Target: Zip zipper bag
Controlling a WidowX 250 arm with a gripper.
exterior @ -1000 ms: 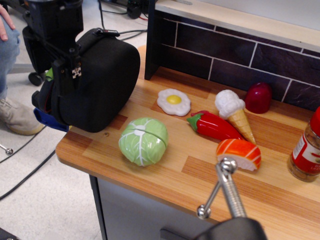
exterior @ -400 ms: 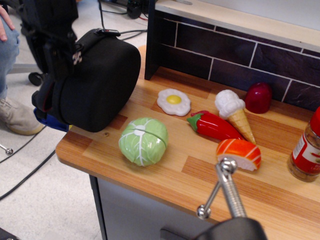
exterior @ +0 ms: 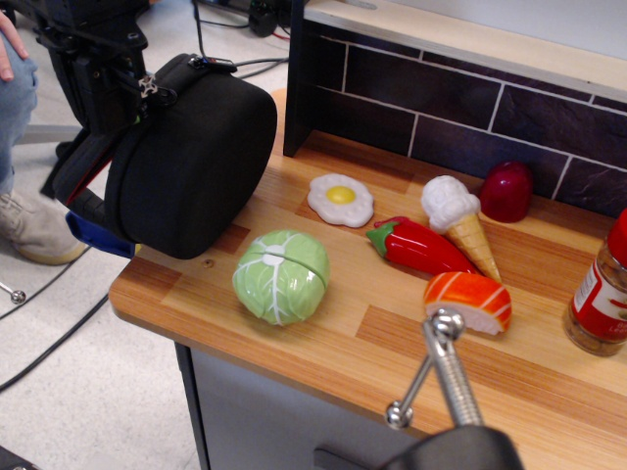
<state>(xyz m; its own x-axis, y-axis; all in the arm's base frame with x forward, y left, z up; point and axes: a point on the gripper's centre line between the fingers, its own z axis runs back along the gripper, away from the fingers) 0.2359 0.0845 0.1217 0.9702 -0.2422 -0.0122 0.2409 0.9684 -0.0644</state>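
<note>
The zipper bag (exterior: 191,162) is a large rounded black case standing on its edge at the left end of the wooden counter (exterior: 333,333). Its blue trim (exterior: 90,233) shows at the lower left. My black gripper (exterior: 125,90) is at the bag's upper left edge, on the zipper line. Its fingers are pinched together there. The lime-green pull tab is hidden behind them. The bag's left side still gapes below the gripper.
Toy foods lie to the right: a green cabbage (exterior: 280,276), fried egg (exterior: 340,200), red pepper (exterior: 419,247), ice cream cone (exterior: 458,219), salmon sushi (exterior: 469,300) and a red apple (exterior: 506,191). A spice jar (exterior: 600,294) stands at the far right. A dark tiled back wall (exterior: 441,108) runs behind. A metal clamp (exterior: 441,377) is in front.
My gripper has stayed at the bag's upper left edge. The green pull tab seen earlier is now hidden.
</note>
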